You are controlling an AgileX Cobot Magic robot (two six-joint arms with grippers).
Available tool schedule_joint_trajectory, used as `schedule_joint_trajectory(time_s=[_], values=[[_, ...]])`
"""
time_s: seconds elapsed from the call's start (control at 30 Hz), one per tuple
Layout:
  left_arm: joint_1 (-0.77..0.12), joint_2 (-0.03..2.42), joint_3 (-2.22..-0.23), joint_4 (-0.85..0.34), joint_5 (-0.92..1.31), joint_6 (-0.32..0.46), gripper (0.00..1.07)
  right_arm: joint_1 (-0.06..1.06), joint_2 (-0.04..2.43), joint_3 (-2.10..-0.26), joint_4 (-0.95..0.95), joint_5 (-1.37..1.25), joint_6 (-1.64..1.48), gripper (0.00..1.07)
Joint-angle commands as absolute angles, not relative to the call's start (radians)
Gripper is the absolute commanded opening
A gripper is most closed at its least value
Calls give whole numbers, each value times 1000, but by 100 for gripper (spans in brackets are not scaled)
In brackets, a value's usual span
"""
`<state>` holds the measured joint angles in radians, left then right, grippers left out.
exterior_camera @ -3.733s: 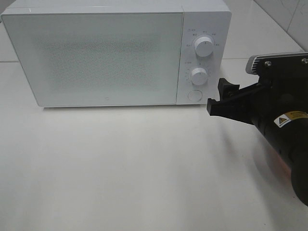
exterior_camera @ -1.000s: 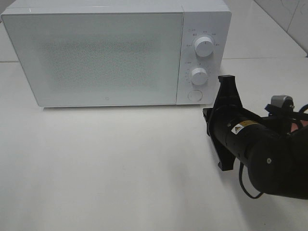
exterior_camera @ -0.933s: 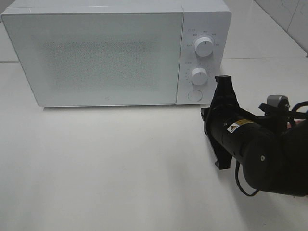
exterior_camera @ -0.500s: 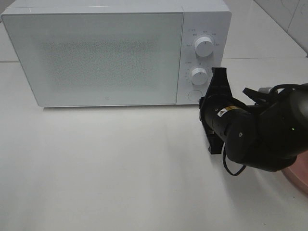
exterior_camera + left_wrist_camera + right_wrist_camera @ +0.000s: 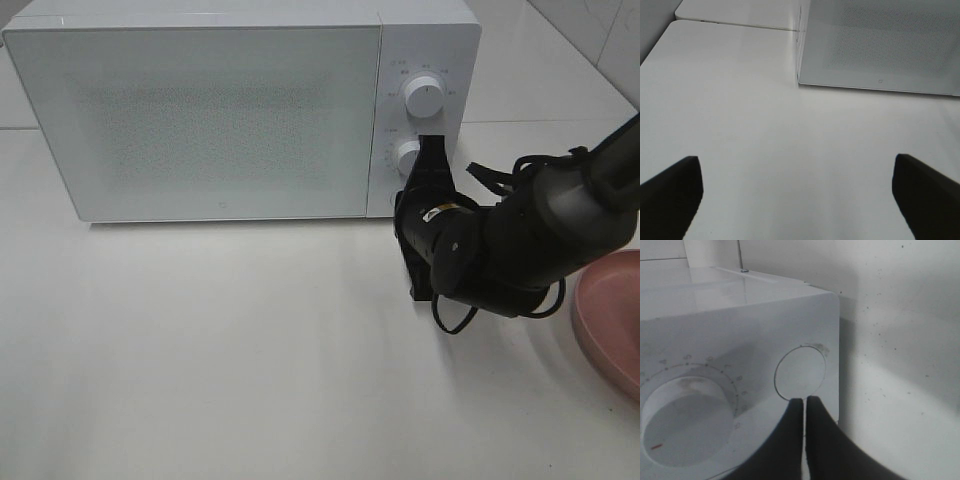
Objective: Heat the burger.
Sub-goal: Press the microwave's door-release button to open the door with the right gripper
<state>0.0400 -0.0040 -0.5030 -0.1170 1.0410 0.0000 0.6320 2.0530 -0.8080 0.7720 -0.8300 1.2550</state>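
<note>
Right gripper [image 5: 804, 400]: my jaws are pressed together, tips at the rim of the microwave's [image 5: 200, 120] round button [image 5: 800, 372], with open table [image 5: 220, 350] before the door. My left gripper [image 5: 795, 165] stands wide above the table. Where the burger lies I cannot tell.

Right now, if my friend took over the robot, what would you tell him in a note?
Left gripper: open, empty, over the table, facing the microwave door.
Right gripper: shut, holding nothing, tips at the round button beside the dial.
Burger: not in view. A pink plate sits at the table's right edge, partly cut off.
Done: nothing visible; the door is shut.
Left: open the door, put the burger inside, close it, start the heating.
</note>
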Motion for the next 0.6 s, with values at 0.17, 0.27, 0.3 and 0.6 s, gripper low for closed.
schedule_joint_trajectory(time_s=[0.17,0.27,0.3,0.6], values=[[43,-4,-503,-122,1032,0,98,603,2095,-868,779,-832,1248,0],[43,-4,-503,-122,1032,0,98,595,2110,-887,790,-835,1229,0],[43,-4,-503,-122,1032,0,98,591,2116,-895,789,-831,1225,0],[43,-4,-503,-122,1032,0,98,591,2149,-910,824,-838,1222,0]])
